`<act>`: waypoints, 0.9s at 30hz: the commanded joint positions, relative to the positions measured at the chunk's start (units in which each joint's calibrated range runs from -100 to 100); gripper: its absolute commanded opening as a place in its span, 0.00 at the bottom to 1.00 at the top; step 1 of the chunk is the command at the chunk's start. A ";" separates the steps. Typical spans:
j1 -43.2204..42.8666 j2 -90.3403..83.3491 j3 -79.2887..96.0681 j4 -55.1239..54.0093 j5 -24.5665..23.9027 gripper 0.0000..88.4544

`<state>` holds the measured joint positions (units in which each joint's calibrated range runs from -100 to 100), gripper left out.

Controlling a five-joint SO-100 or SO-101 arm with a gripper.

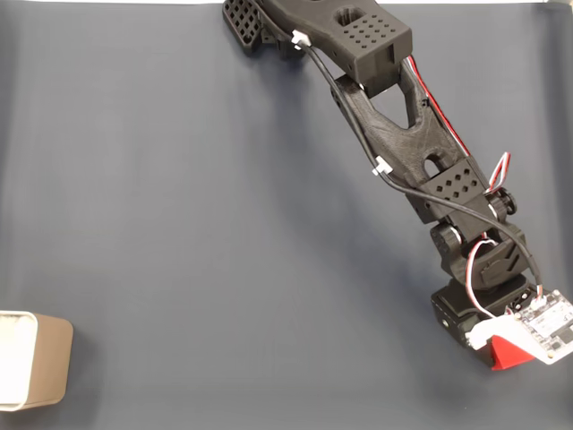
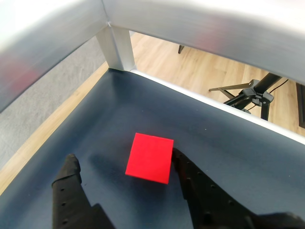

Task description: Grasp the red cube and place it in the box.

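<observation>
The red cube (image 2: 150,157) lies on the dark mat between my two black fingers. My gripper (image 2: 123,158) is open. The right finger (image 2: 190,181) sits against the cube's right side, while the left finger (image 2: 69,179) stands a clear gap away. In the fixed view the arm (image 1: 394,134) reaches down to the lower right, where a part of the red cube (image 1: 508,353) shows under the white circuit board (image 1: 548,324). The pale box (image 1: 36,360) stands at the far lower left, well apart from the cube.
A dark blue-grey mat (image 1: 197,224) covers the table. In the wrist view an aluminium frame rail (image 2: 200,28) and post (image 2: 116,47) run just beyond the mat's edge, with wooden floor and a black tripod (image 2: 250,93) behind.
</observation>
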<state>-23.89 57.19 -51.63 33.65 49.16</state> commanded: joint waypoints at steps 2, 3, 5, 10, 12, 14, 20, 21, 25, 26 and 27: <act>-1.04 -3.20 -1.29 -1.11 0.29 0.48; -1.04 -3.37 -1.29 -1.11 0.29 0.48; -1.11 -3.55 -1.02 -0.86 0.29 0.47; -1.18 -4.41 0.08 -0.78 0.54 0.47; -1.18 -4.93 1.08 -0.78 0.59 0.46; -1.18 -5.45 1.81 -0.78 0.68 0.45; -1.18 -8.05 5.28 -0.78 1.17 0.41; -1.11 -8.66 6.01 -0.78 1.27 0.41; -0.83 -10.13 7.83 -0.78 1.71 0.39; -0.83 -10.22 7.92 -0.78 1.71 0.39; -0.76 -10.31 7.92 -1.03 1.71 0.39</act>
<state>-24.48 53.10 -42.95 33.65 50.23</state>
